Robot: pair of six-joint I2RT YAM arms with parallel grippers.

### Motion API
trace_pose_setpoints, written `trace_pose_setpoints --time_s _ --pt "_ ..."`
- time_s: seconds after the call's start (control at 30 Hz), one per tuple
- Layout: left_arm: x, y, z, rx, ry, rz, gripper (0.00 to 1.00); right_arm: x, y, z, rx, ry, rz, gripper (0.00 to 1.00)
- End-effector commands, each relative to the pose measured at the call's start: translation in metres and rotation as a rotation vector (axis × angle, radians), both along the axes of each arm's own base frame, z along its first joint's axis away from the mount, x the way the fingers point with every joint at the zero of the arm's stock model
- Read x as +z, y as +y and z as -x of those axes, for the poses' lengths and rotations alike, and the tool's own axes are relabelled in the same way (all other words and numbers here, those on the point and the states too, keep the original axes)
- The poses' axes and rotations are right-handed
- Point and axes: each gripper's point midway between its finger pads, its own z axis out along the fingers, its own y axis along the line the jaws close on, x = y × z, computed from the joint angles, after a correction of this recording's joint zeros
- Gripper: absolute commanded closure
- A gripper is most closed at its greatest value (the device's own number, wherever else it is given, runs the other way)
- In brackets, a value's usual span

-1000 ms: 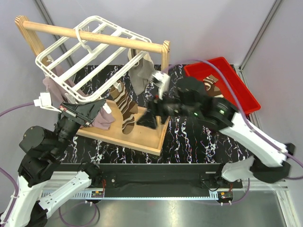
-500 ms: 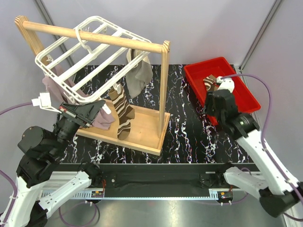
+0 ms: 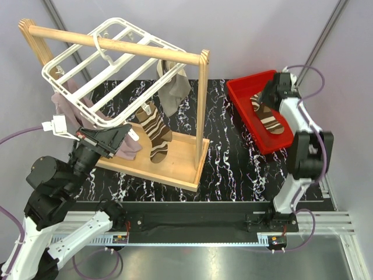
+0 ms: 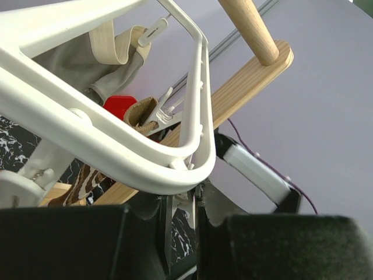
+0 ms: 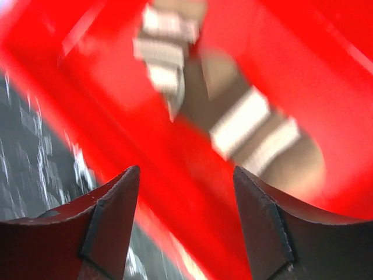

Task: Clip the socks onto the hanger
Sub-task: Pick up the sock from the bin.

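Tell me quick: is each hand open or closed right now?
Left hand: closed on the hanger.
Right hand: open, empty, near the sock in the red bin.

No text, label, brand, number or sign can be read in any of my three views. My right wrist view is blurred.

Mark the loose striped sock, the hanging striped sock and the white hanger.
loose sock (image 3: 269,116): top external view, on its striped middle.
hanging sock (image 3: 156,133): top external view, on the stripes halfway down its length.
hanger (image 4: 87,137): left wrist view, on the thick white frame bar.
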Motion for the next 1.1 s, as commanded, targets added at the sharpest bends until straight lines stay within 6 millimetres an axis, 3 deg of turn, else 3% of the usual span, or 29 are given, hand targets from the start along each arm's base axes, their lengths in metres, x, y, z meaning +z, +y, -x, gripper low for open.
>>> trace_pose_setpoints --time_s 0.0,0.07,0.17,0.33,0.4,0.43,0.47,0.63,0.8,0.9,0.97,1.07 --pt "-0.012 0.0 -0.001 0.004 -0.002 -0.061 1.0 0.013 -0.013 -0.074 -0.031 -0.112 -0.049 0.28" --pt "-0.009 0.003 0.0 0.013 -0.014 -0.059 1.0 -0.001 -0.023 -0.105 -0.057 -0.091 -0.015 0.27" --pt "-0.003 0.008 0.004 0.023 -0.04 -0.058 1.0 -0.018 -0.034 -0.131 -0.095 -0.061 0.026 0.26" --pt "-0.002 0.011 0.008 0.026 -0.054 -0.059 1.0 -0.048 -0.044 -0.157 -0.119 -0.012 0.063 0.29" --pt "-0.004 0.01 0.007 0.023 -0.052 -0.063 1.0 -0.059 -0.049 -0.16 -0.128 0.011 0.087 0.3" --pt "-0.004 0.009 0.008 0.018 -0.052 -0.066 1.0 -0.053 -0.05 -0.166 -0.13 -0.005 0.094 0.31" --pt "-0.004 0.008 0.008 0.01 -0.053 -0.069 1.0 -0.072 -0.051 -0.165 -0.128 0.035 0.099 0.33" --pt "-0.002 0.006 0.01 -0.004 -0.06 -0.077 1.0 -0.098 -0.055 -0.171 -0.116 0.08 0.144 0.37" --pt "-0.002 0.006 0.013 -0.017 -0.062 -0.092 1.0 -0.1 -0.056 -0.174 -0.101 0.084 0.168 0.46" --pt "0.001 0.008 0.017 -0.02 -0.066 -0.099 1.0 -0.096 -0.049 -0.179 -0.063 0.079 0.14 0.49" --pt "0.003 0.009 0.019 -0.023 -0.068 -0.099 1.0 -0.106 -0.044 -0.177 -0.038 0.106 0.116 0.52" --pt "0.005 0.011 0.023 -0.027 -0.074 -0.09 1.0 -0.107 -0.037 -0.178 -0.017 0.103 0.082 0.61"
